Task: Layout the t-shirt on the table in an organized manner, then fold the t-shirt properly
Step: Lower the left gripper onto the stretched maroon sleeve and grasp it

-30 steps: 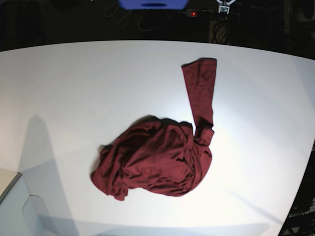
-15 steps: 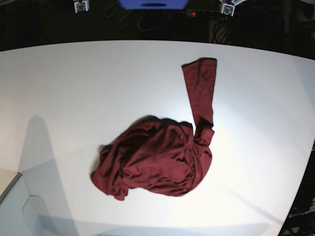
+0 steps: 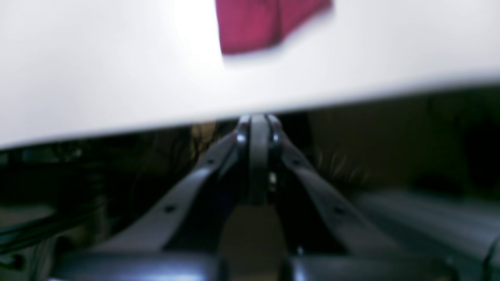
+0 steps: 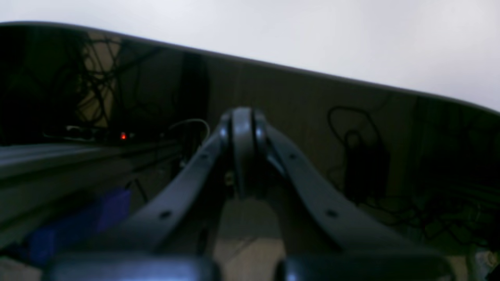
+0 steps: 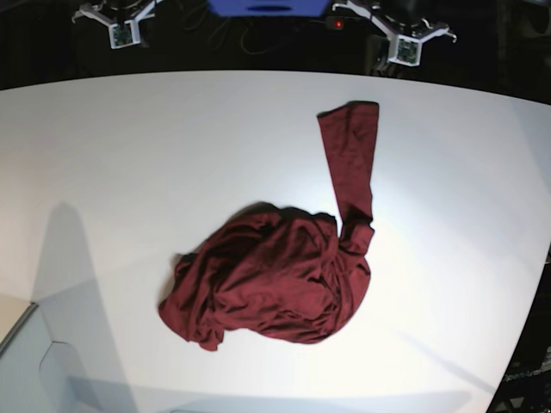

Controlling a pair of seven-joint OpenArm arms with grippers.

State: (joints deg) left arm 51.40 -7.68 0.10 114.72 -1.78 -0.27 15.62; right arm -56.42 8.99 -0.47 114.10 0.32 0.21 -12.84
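Observation:
The dark maroon t-shirt (image 5: pixel 271 280) lies crumpled in a heap on the white table (image 5: pixel 155 155), a little right of centre. One long sleeve (image 5: pixel 351 159) stretches from the heap toward the far edge. My left gripper (image 5: pixel 405 47) hovers beyond the far edge, just past the sleeve's end. In the left wrist view this gripper (image 3: pixel 258 119) is shut and empty, with the sleeve end (image 3: pixel 265 23) ahead on the table (image 3: pixel 117 78). My right gripper (image 5: pixel 120 33) is at the far left, off the table. In the right wrist view it (image 4: pixel 242 113) is shut and empty.
A blue object (image 5: pixel 269 7) and a red light (image 5: pixel 339 24) sit in the dark behind the table's far edge. A pale grey box shape (image 5: pixel 26 361) is at the near left corner. Cables (image 4: pixel 351 140) hang in the dark under the table edge.
Both grippers have risen and come further into the top of the base view, toward the table's far edge. The shirt has not moved.

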